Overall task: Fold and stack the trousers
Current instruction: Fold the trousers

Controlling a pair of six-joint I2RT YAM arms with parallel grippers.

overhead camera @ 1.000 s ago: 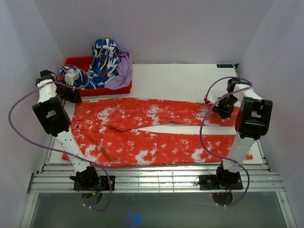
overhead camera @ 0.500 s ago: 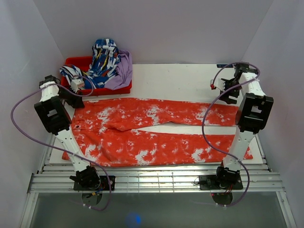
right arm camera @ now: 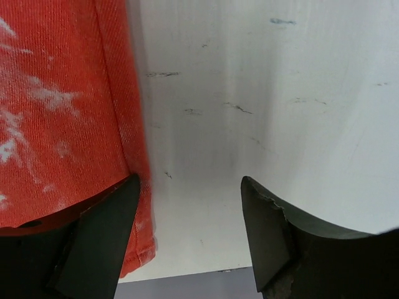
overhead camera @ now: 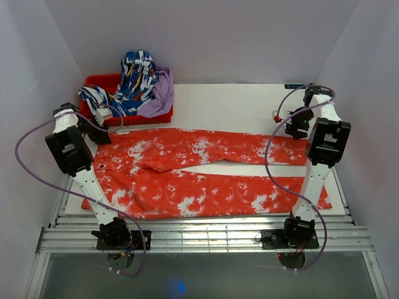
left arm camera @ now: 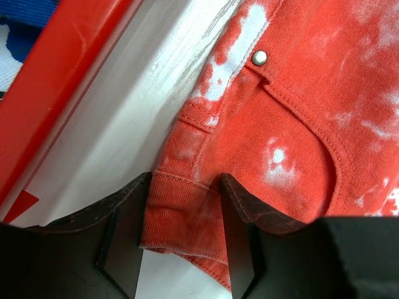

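The trousers [overhead camera: 187, 168] lie flat on the white board [overhead camera: 230, 106], waistband at the left and both legs running right. My left gripper [overhead camera: 101, 129] is at the far corner of the waistband. In the left wrist view the trousers [left arm camera: 299, 93] fill the right side, and the left gripper [left arm camera: 184, 187] has its jaws apart with that waistband corner lying between them. My right gripper [overhead camera: 294, 129] is at the end of the far leg. In the right wrist view it [right arm camera: 187, 187] is wide open, with its left finger over the cuff edge [right arm camera: 56, 112] and bare board in the gap.
A red bin [overhead camera: 100, 80] at the back left holds a blue-and-white garment [overhead camera: 134, 78] and a purple one [overhead camera: 163, 90]. Its red wall [left arm camera: 68, 81] runs close beside the left gripper. The board's far right edge [right arm camera: 187, 273] lies just past the right fingers.
The left gripper has come down onto the waistband corner. The right gripper lifted off the far leg, swung towards the back right, then came down at the cuff end.
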